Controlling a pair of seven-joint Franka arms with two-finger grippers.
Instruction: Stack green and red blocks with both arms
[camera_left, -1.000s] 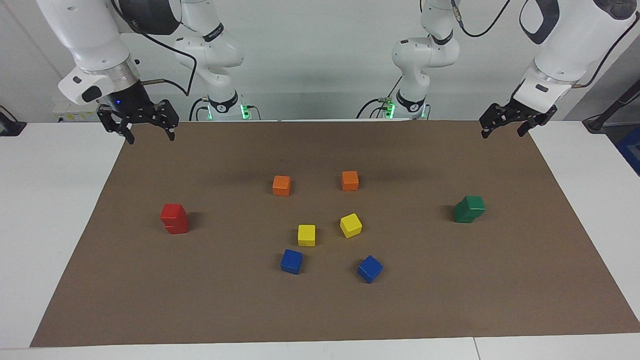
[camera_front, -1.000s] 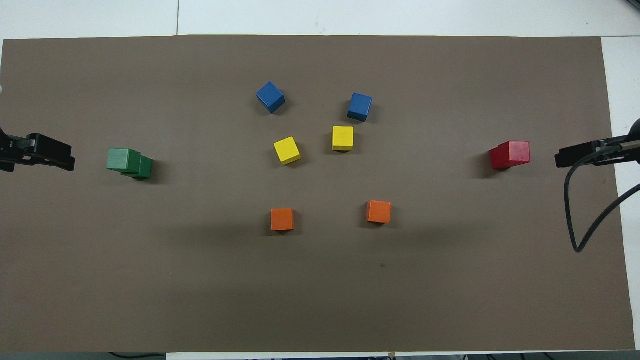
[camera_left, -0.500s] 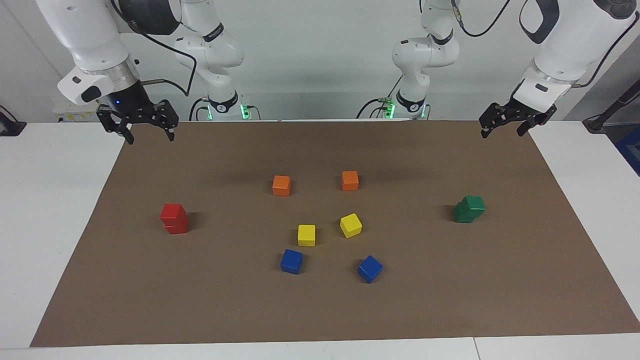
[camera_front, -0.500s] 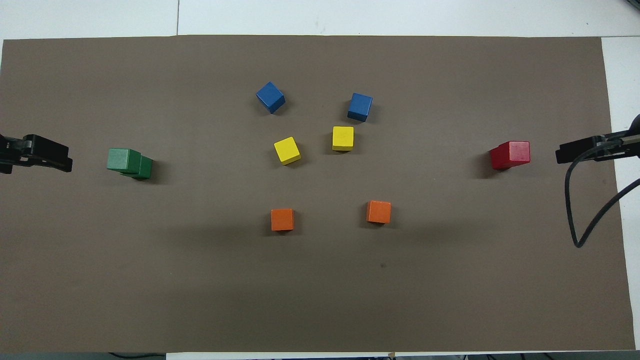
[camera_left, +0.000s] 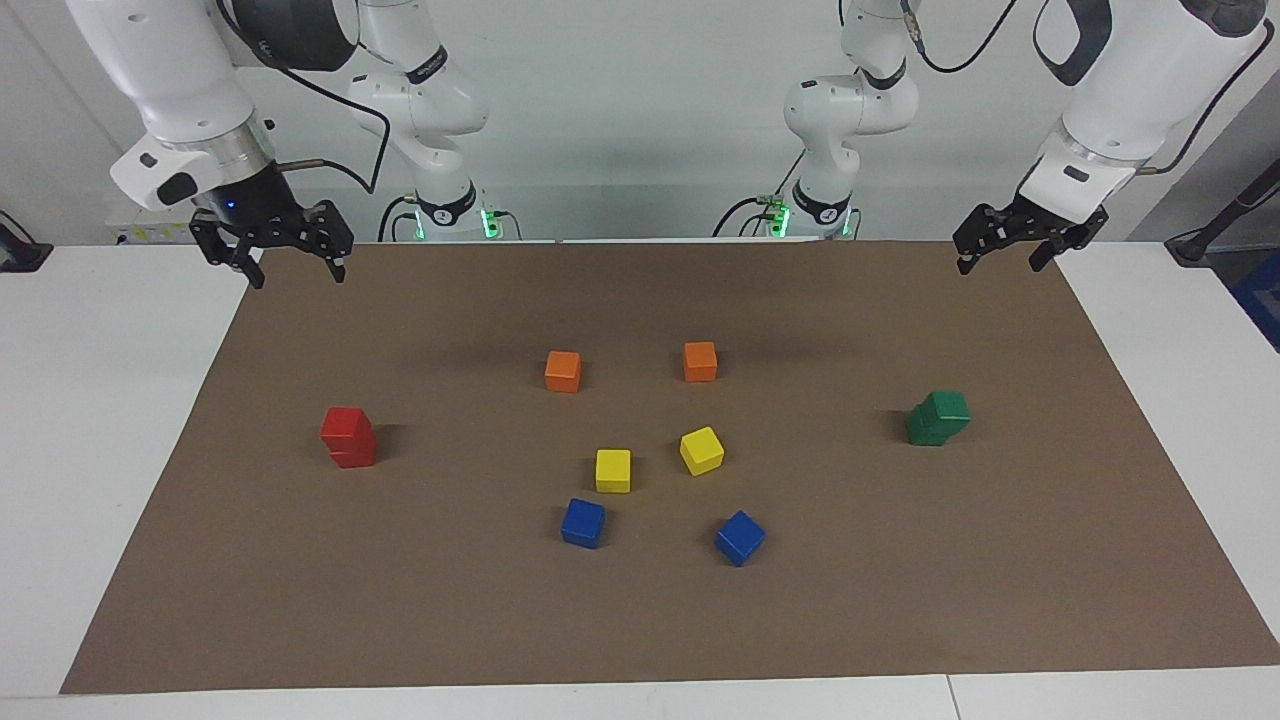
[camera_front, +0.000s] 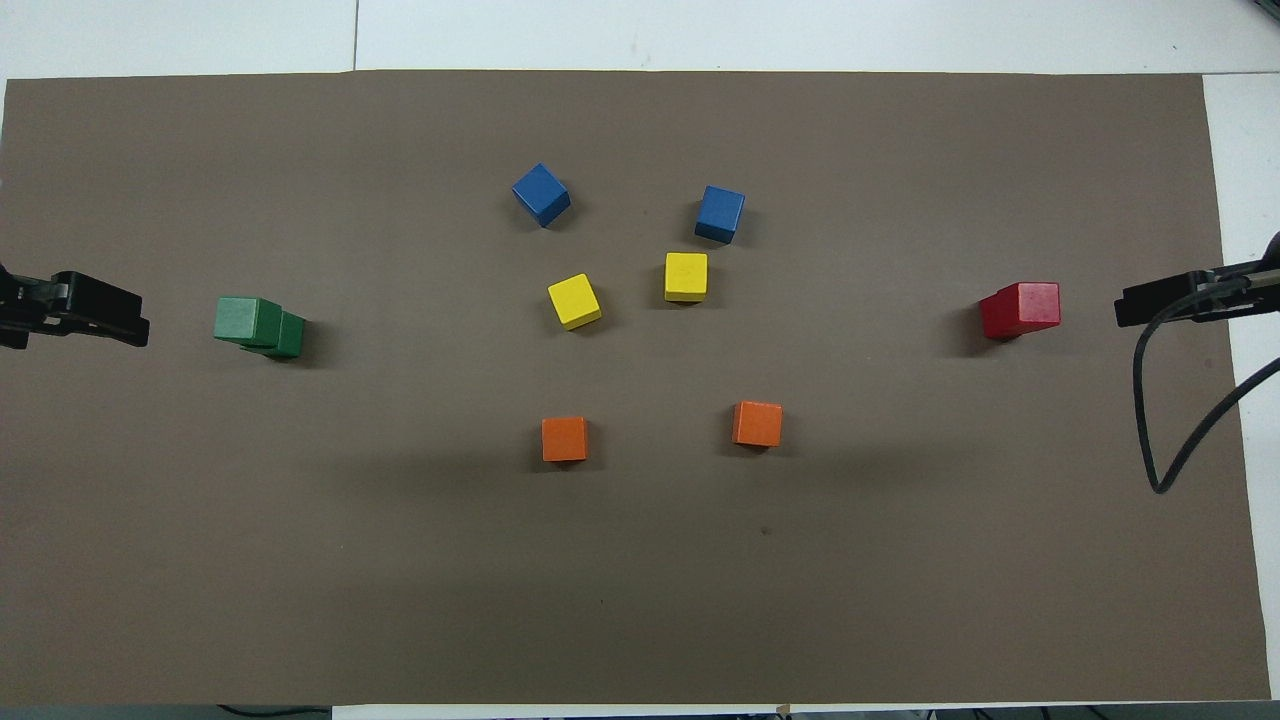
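Both stacks look built to me. The red stack (camera_left: 349, 437) stands well below and out in front of my right gripper (camera_left: 297, 272), one red block sitting on the other, the upper one twisted a little off the lower. The green stack (camera_left: 937, 418) stands the same way out from my left gripper (camera_left: 998, 263), green on green, the top block shifted sideways so it overhangs the bottom one. I hold nothing in either gripper: both hang up in the air with their fingers spread wide, the right over the middle of the mat's (camera_left: 640, 620) short edge at my right arm's end, the left over the middle of the short edge at my left arm's end, each well apart from its stack. Between my two grippers, toward the middle of the mat, the two orange blocks (camera_left: 563, 371), the two yellow blocks (camera_left: 613, 470) and the two blue blocks (camera_left: 583, 523) lie single and apart from one another; they are not part of my job. As I judge it, the stacking is done and nothing is left but to rest my arms; the green stack's overhang is the one thing I would watch.
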